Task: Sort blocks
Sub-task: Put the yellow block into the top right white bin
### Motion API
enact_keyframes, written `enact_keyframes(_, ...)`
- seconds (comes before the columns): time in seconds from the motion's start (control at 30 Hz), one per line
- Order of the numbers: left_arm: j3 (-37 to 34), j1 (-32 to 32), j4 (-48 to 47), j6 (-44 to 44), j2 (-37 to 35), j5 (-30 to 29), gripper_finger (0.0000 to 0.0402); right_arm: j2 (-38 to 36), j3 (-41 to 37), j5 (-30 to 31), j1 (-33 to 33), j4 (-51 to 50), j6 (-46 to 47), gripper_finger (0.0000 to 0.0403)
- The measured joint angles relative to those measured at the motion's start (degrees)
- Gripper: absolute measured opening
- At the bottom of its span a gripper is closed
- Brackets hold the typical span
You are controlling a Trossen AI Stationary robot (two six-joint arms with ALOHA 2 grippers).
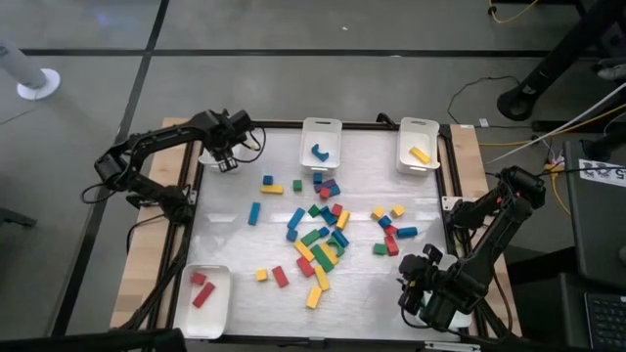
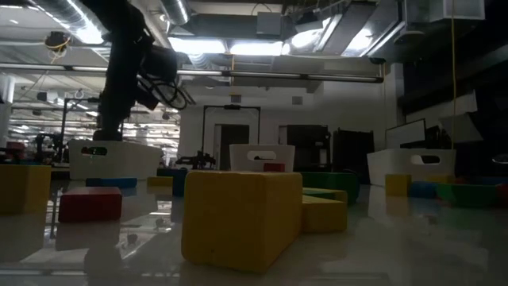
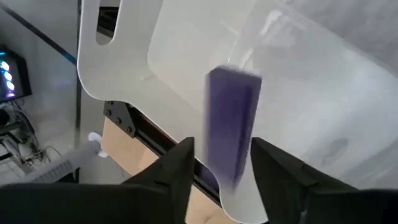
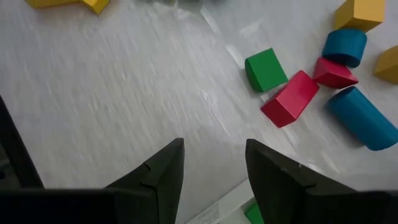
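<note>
My left gripper (image 1: 227, 161) hangs over the table's far left corner, above a white tray (image 3: 180, 62). Its fingers stand apart. A purple bar block (image 3: 233, 118) shows blurred, end-on between them, over the tray. My right gripper (image 4: 214, 155) is open near the table's near right corner (image 1: 416, 286), above bare table with nothing between its fingers. Several red, blue, green and yellow blocks (image 1: 318, 235) lie loose in the middle of the table. My left gripper's fingers (image 3: 180, 165) stand on either side of the purple block's lower end (image 3: 231, 174). A gap shows beside one finger. Whether the other finger touches the block I cannot tell.
Two more white trays stand at the far edge, one (image 1: 321, 132) with a blue block, one (image 1: 419, 137) with a yellow block. A tray (image 1: 217, 313) at the near left holds red blocks. Green, red and blue blocks (image 4: 291, 98) lie just ahead of my right gripper.
</note>
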Motion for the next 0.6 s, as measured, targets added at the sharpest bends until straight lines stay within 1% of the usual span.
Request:
enact_keyframes(0.1, -1.0, 0.0, 1.5, 0.0, 0.0, -0.1, 0.0184, 0.0, 0.0, 0.6, 0.0, 0.0, 0.0, 0.0172)
enact_keyframes(0.17, -1.0, 0.0, 1.3, -0.1, 0.1, -0.1, 0.0195, 0.0, 0.0, 2.2, 0.0, 0.1, 0.0, 0.0172)
enact_keyframes(0.23, -1.0, 0.0, 1.4, -0.3, 0.0, -0.1, 0.0201, 0.0, 0.0, 5.1, 0.0, 0.4, -0.1, 0.0172)
enact_keyframes(0.33, -1.0, 0.0, 1.2, -3.2, 0.0, -0.1, 0.0203, 0.0, 0.0, 11.4, -0.1, 1.1, -0.1, 0.0172)
enact_keyframes(0.4, -1.0, 0.0, 1.2, -5.4, 0.0, 0.0, 0.0200, 0.0, 0.0, 14.1, -0.8, 1.3, -0.4, 0.0172)
enact_keyframes(0.47, -1.0, 0.0, 1.2, -7.4, 0.0, 0.0, 0.0198, 0.0, 0.0, 14.2, -2.2, 1.3, -3.8, 0.0172)
enact_keyframes(0.6, -1.0, -0.1, 1.2, -9.6, 0.0, 0.0, 0.0197, 0.0, 0.0, 13.0, -7.1, 1.3, -17.8, 0.0172)
